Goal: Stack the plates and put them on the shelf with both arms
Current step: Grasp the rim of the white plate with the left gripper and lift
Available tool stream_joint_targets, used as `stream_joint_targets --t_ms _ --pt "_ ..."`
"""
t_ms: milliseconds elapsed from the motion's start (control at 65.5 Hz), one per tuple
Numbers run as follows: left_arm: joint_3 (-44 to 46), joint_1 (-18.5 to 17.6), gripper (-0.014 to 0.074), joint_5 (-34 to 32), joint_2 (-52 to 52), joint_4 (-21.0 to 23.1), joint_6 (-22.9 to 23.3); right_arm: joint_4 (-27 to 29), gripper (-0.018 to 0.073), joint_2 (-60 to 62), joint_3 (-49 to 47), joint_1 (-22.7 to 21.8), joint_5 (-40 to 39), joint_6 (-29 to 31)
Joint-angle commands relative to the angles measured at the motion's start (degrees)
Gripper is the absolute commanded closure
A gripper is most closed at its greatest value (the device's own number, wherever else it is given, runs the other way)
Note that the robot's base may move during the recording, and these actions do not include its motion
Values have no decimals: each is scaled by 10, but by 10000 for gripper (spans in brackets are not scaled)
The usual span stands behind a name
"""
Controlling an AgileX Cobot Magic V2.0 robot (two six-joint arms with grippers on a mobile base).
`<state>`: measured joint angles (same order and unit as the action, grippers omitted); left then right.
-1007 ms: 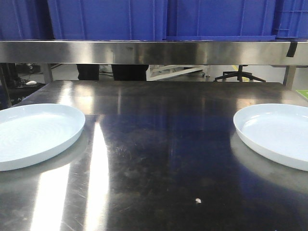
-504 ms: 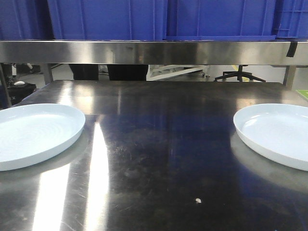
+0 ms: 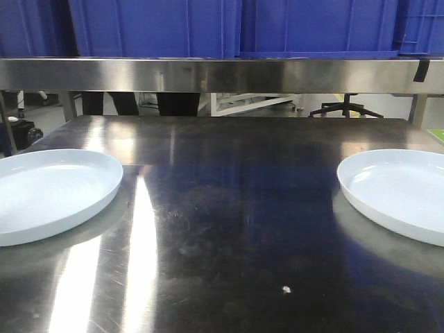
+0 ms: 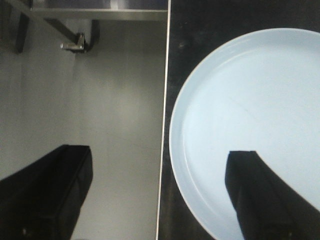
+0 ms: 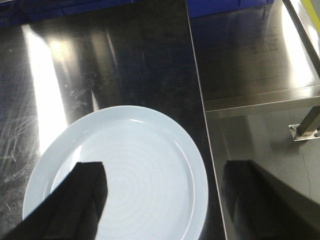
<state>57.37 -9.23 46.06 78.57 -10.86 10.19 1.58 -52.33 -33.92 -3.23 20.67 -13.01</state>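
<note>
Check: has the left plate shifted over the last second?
No. In the front view the left plate lies just as far from the white speck on the table as before.

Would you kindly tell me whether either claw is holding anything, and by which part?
Nothing is held: the left claw is open above one plate, the right claw open above the other plate.

Overhead light lays a long white glare streak down the table [image 3: 229,229] at lower left in the front view. The wrist views are softer, and the jaws show as blurred black shapes.
</note>
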Motion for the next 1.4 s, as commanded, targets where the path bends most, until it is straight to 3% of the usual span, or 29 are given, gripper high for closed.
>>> stream_joint_targets --t_ms 0,702,870,1389 --pt "19 -4 11 -50 13 -12 21 -7 -27 3 -21 -2 -40 6" --pt "19 12 11 -115 107 -13 21 -7 -27 3 -20 -2 -22 6" --pt "19 32 11 -116 107 -9 21 -7 -27 3 -20 -2 -21 6" --pt "19 32 15 -112 155 0 21 -7 -27 3 -20 -2 -20 6"
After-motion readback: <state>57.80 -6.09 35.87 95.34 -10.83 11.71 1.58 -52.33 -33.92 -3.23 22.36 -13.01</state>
